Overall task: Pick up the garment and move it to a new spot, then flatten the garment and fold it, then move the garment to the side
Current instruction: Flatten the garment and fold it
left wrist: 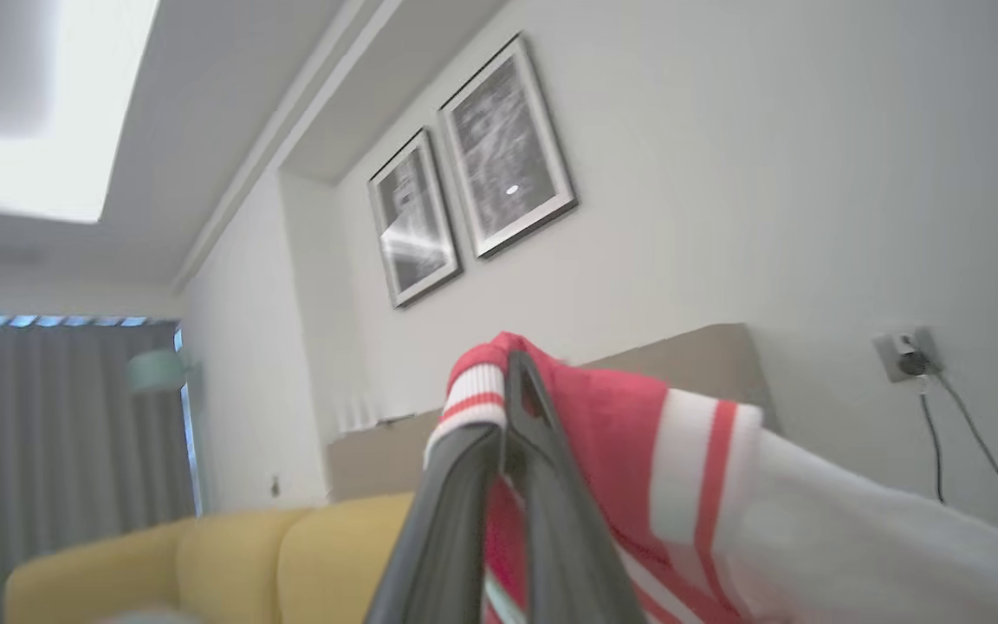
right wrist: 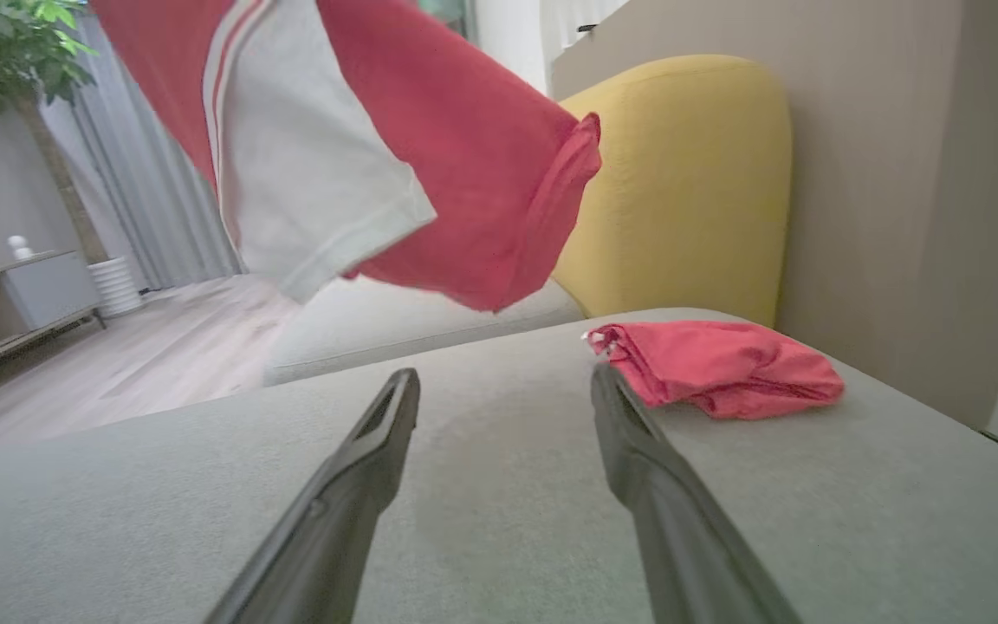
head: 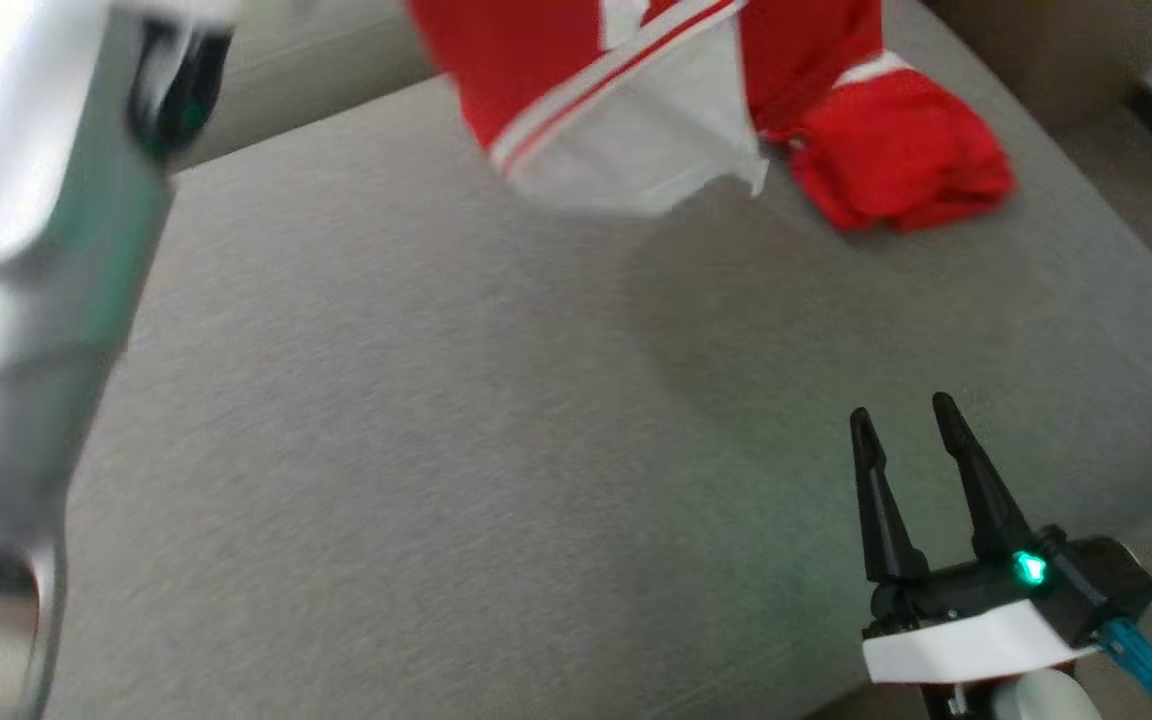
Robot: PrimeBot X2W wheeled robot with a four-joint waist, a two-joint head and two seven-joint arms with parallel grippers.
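We see a red garment (head: 636, 130) with a white panel and red-and-white stripes, a plain red cloth (head: 901, 160), a grey cushion (head: 386, 400) and a yellow sofa (right wrist: 681, 191).

Sitting room: plain white walls (left wrist: 767, 173), bright rectangular ceiling light panel (left wrist: 40, 104).
Under the right gripper (right wrist: 506, 377), a flat grey woven-fabric cushion (right wrist: 464, 503). Beyond its fingertips, a mustard-yellow upholstered sofa (right wrist: 681, 173) against a tall beige panel (right wrist: 880, 173). To its left, pale wood-plank floor (right wrist: 118, 355), long grey curtains (right wrist: 144, 199) and a leafy green plant (right wrist: 5, 43). Above the left gripper (left wrist: 516, 368), two black-framed monochrome pictures (left wrist: 508, 147). To its right, a grey wall socket with black cable (left wrist: 906, 355).
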